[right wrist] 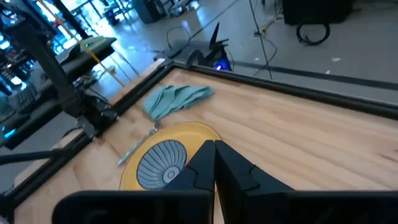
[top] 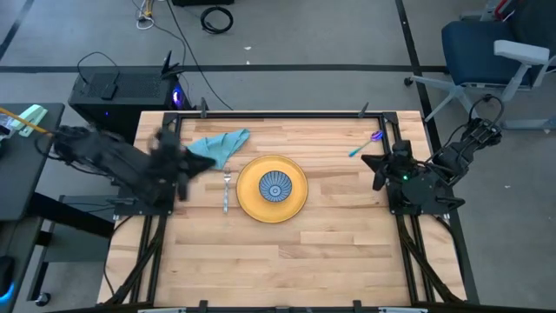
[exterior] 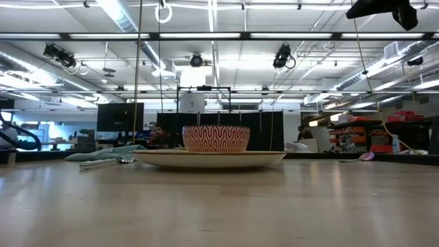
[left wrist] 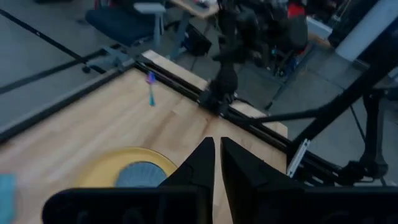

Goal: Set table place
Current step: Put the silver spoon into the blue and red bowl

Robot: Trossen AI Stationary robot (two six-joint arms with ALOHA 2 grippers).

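Jaws closed (both arms) beside table point(top: 330, 252) edges.

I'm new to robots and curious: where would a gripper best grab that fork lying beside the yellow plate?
Probably the fork at mid-handle, from straight above, fingers closing across its width. It lies flat on the table, so only its narrow sides offer purchase; the plate sits close on one side, so keep clear of it.

Blue office chair point(top: 486, 52) and black computer case point(top: 117, 91) beyond.

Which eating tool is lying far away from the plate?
The purple-and-blue spoon near the table's far right corner; the silver fork lies right beside the yellow plate.
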